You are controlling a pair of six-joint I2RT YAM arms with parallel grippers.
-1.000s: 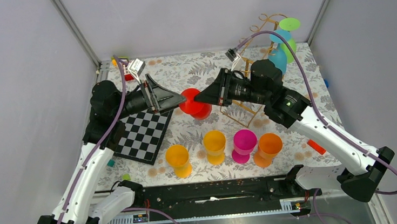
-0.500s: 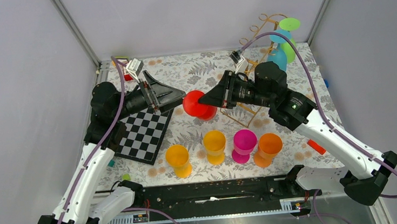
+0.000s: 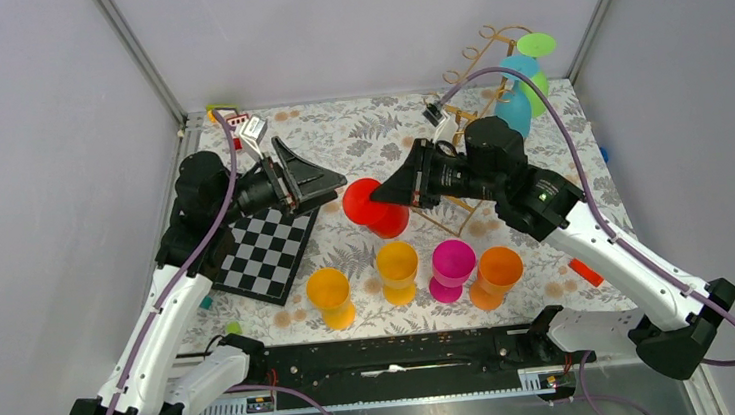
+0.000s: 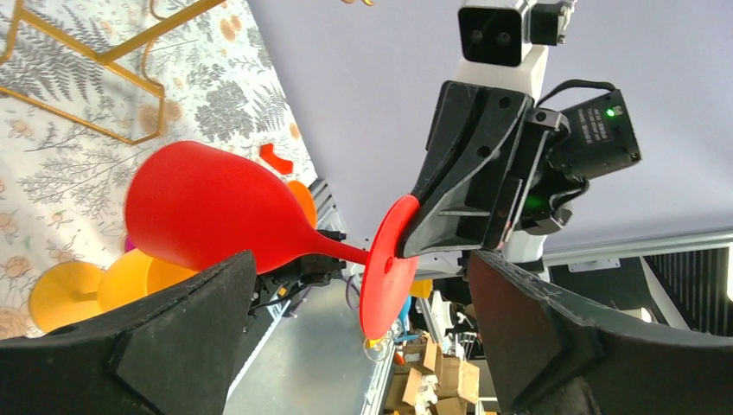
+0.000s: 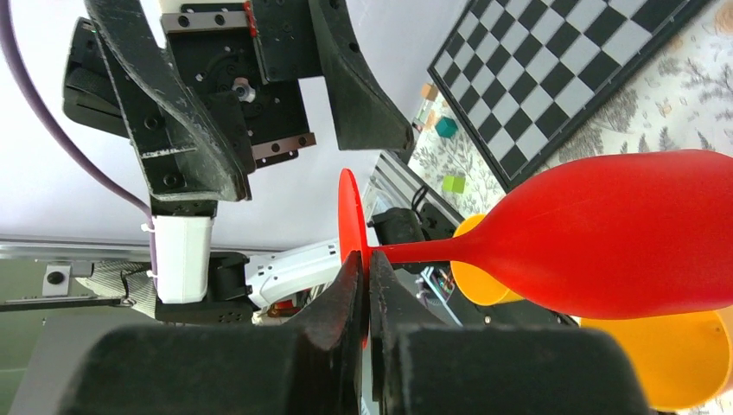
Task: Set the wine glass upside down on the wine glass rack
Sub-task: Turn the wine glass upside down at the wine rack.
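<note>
Soft, even white light fills the overhead view; shadows on the patterned cloth are faint and detail is crisp. In both wrist views the close dark foreground along the bottom edge is soft-focused, lines bend slightly toward the corners, and the red wine glass carries a mild sheen.

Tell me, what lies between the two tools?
The red wine glass, its foot pinched in the right tool; the left tool is open. All views show it.
</note>
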